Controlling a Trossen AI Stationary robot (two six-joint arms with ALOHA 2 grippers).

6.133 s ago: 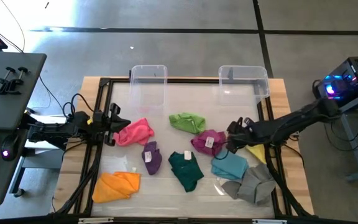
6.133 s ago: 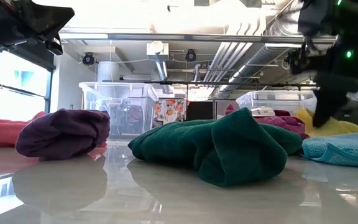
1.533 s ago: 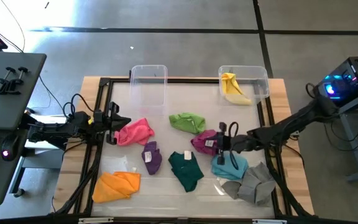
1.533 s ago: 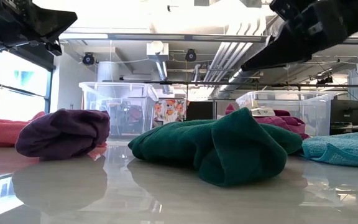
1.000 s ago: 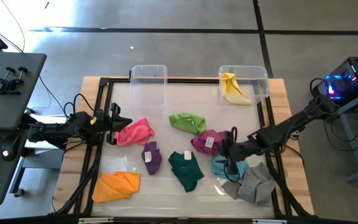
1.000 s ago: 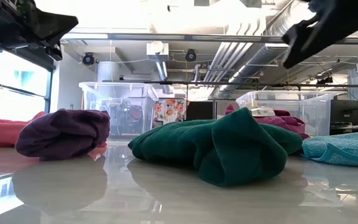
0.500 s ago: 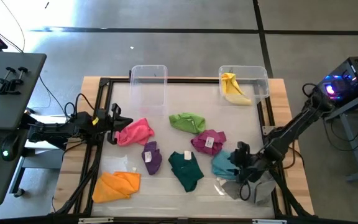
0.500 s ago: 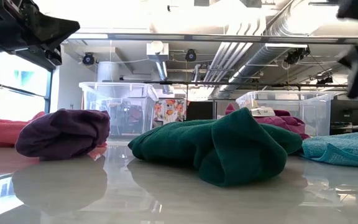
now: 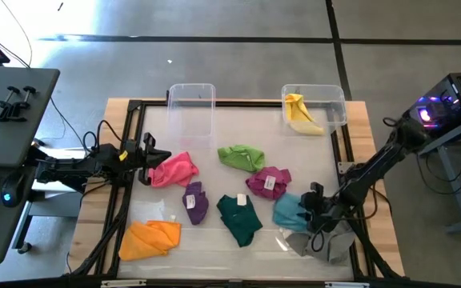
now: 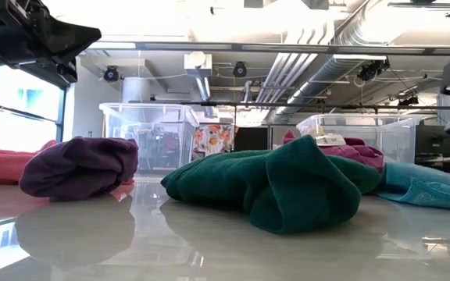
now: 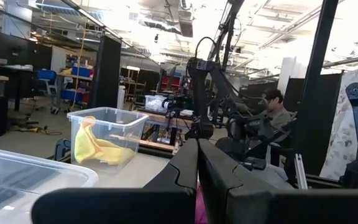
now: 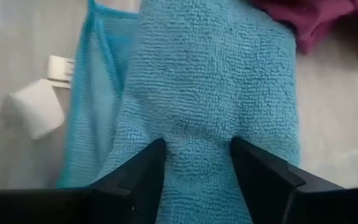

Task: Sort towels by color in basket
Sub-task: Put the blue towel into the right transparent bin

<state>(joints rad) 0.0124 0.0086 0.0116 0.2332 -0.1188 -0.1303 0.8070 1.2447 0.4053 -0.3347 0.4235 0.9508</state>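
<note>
Where the high view a second ago had the right gripper [image 9: 309,210] above the magenta cloth, it now sits on the crumpled light blue terry towel [image 9: 292,211] beside the grey one. Its wrist view shows fingers [image 12: 143,169] pressing into a fold, narrowing; a grasp seems imminent. The left gripper [image 9: 146,151] waits shut by the pink towel.

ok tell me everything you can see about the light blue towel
The light blue towel is a small looped-pile cloth, crumpled with folds, and a white tag shows at one edge. It lies on the glossy table toward the right side, touching the magenta towel and close against the grey towel. The right end effector is down on it, fingers apart and pressed into the fabric with a ridge of cloth between them, not yet closed.
</note>
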